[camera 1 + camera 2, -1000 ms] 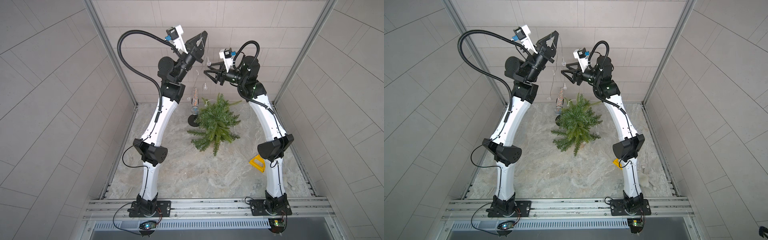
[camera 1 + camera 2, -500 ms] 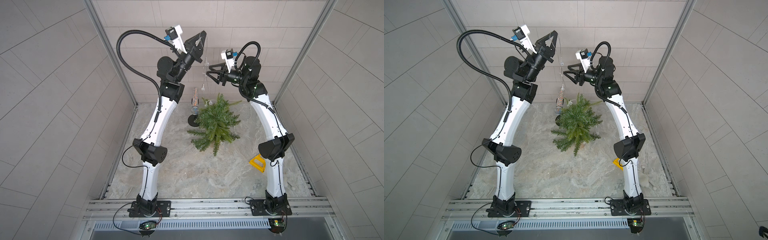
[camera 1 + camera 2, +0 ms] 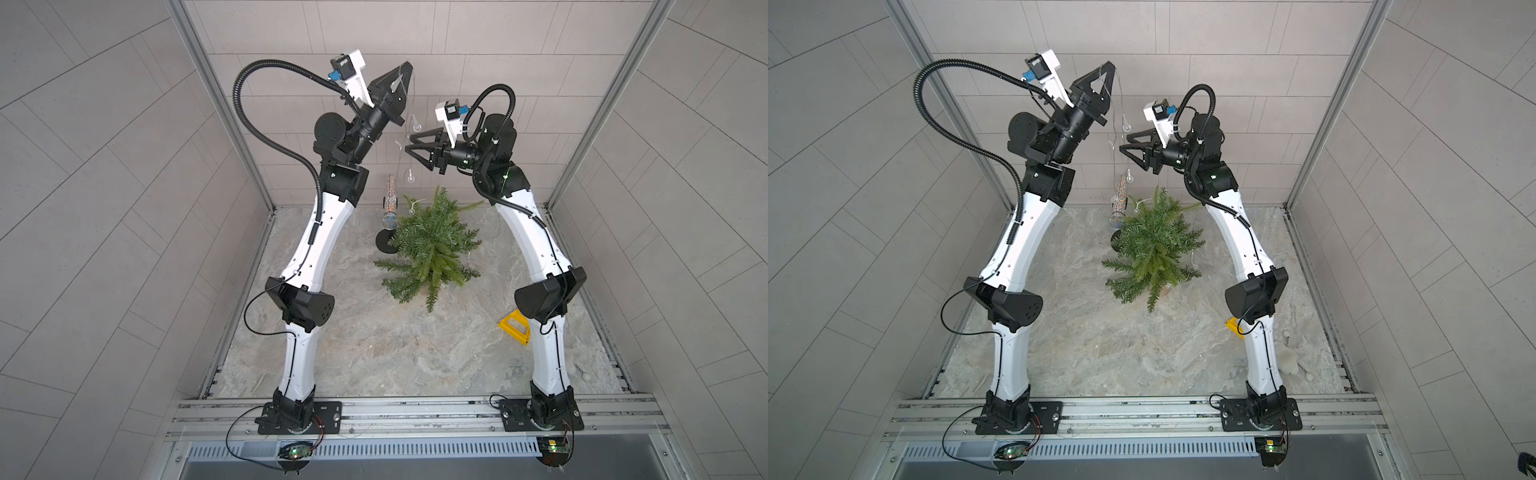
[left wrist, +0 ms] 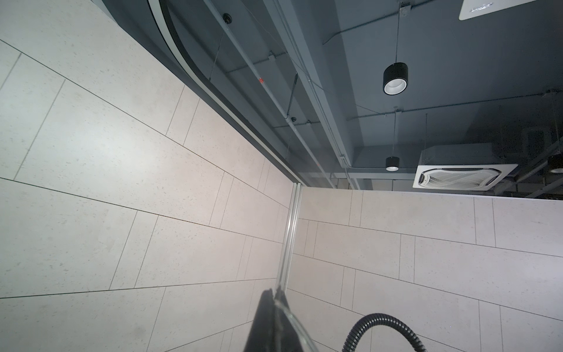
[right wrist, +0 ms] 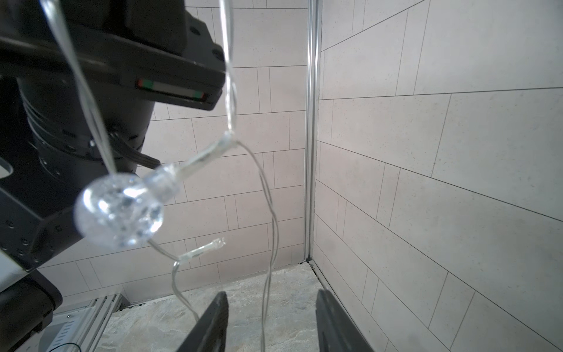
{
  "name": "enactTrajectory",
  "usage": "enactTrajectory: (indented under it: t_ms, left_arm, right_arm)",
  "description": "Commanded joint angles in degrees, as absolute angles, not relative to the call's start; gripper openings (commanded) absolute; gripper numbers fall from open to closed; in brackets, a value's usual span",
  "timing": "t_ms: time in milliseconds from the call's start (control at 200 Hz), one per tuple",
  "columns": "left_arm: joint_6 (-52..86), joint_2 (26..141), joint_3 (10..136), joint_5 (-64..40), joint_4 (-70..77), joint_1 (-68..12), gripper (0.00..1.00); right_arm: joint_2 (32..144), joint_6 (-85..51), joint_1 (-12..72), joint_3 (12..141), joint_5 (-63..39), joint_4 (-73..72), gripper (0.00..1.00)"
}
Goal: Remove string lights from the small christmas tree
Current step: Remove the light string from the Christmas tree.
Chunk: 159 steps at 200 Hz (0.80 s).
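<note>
String lights [image 3: 406, 137]: one stretch is lifted high off the tree and hangs slack between my two claws, clear bulbs [image 5: 118, 210] dangling; its lower end runs down into the treetop.
Left claw [image 3: 404, 68]: mine is clenched on the wire, raised well above the tree.
Right claw [image 5: 271, 304]: jaws apart, the strand passing between them, nothing pinched.
Small christmas tree [image 3: 432, 245]: upright on the table [image 3: 374, 353], just beside the glittery microphone [image 3: 390, 199].
Done: I judge only the upper run is freed.
Left: wire still caught at the top, and seemingly down one side, to unwind.
</note>
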<state>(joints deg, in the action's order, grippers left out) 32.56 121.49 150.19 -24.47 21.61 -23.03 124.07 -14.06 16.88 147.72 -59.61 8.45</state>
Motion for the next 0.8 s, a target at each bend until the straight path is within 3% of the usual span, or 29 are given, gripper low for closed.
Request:
enactTrajectory:
  t_ms: [0,440,696,791]
  left_arm:
    - [31.9,120.1,150.3,-25.5,22.9,-23.1,0.00]
    - [32.6,120.1,150.2,-25.3,23.3,-23.4,0.00]
    - [32.8,120.2,150.1,-25.4,23.4,-23.7,0.00]
    - [32.8,120.1,150.0,-25.5,23.4,-23.8,0.00]
  right_arm:
    - [123.2,-18.2,15.4,148.4,-62.5,3.2,0.52]
    - [125.1,-20.7,18.2,148.5,-61.7,-0.5,0.52]
    - [127.1,-19.4,18.3,151.2,-56.7,1.7,0.45]
    - [127.6,-19.3,18.6,151.2,-56.2,1.7,0.39]
